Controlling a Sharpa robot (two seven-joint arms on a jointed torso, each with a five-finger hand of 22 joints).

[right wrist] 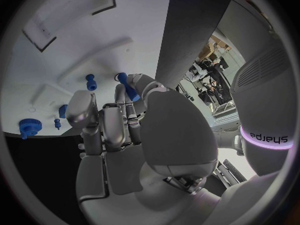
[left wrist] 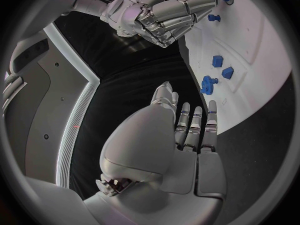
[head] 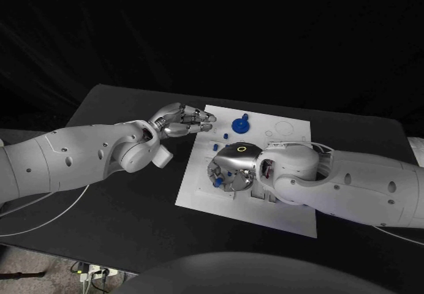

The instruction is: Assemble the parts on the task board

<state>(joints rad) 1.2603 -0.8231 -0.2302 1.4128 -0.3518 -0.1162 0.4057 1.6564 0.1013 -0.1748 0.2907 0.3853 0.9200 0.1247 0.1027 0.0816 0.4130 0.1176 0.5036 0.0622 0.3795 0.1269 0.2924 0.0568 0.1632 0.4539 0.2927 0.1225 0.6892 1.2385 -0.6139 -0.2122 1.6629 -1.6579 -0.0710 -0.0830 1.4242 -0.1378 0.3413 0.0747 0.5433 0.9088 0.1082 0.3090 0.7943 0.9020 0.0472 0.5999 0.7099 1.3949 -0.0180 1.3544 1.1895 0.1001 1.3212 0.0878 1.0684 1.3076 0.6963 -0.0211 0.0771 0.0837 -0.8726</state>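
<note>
Nearest you, the right robot hand (head: 231, 168) hangs over the middle of the white task board (head: 291, 211); in its wrist view it pinches a slim blue peg (right wrist: 129, 88) between fingertips, the other fingers curled in. Left of it, the left robot hand (head: 181, 119) hovers at the board's far-left corner with nothing in it, fingers loosely bent and apart. Loose blue parts lie on the board: a round knob (head: 240, 125) on the far side and small pieces (head: 217, 181) under the right robot hand. You appear to be seating the peg, though its hole cannot be made out. Hold the peg upright over the socket before lowering, descend slowly, and keep the left robot hand off the board, which rests on the black surface (head: 106, 208).
</note>
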